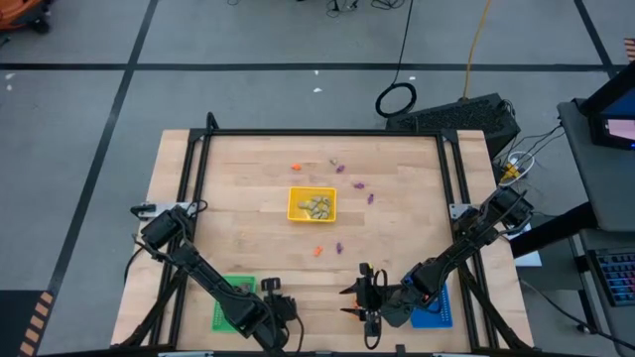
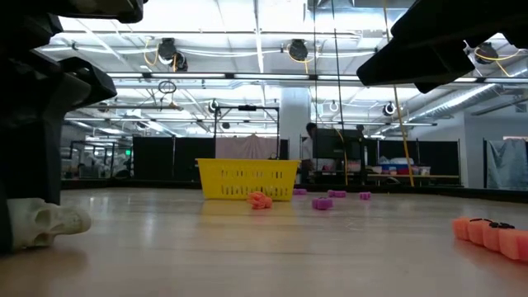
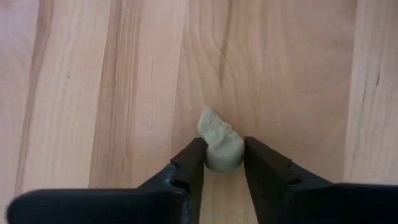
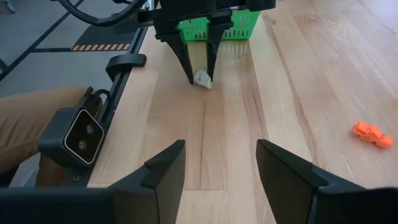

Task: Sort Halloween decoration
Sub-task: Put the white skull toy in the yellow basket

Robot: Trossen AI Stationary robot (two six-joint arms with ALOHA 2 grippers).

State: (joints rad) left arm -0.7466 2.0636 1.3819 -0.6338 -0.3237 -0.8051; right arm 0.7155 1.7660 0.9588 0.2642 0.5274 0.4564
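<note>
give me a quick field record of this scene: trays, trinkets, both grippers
yellow tray: mid-table, holds pale trinkets
green tray: near edge, left side
blue tray: near edge, under right arm
loose trinkets: orange and purple ones scattered around the yellow tray
left gripper: fingers on both sides of a pale trinket on the table
right gripper: open, empty, above the table

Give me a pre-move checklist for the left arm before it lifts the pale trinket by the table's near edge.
1. Pale beige-grey skull-like trinket sits between the left gripper fingers: ok.
2. Fingers firmly clamped on it: cannot tell; both stand close against its sides.
3. Trinket rests on the wooden table, not yet lifted: ok.
4. Yellow rectangular tray holding pale pieces at table centre, path unobstructed: ok.
5. Right gripper open, empty, apart from the trinket: ok.
6. Green basket tray close behind the left gripper, clearance: cannot tell.
</note>
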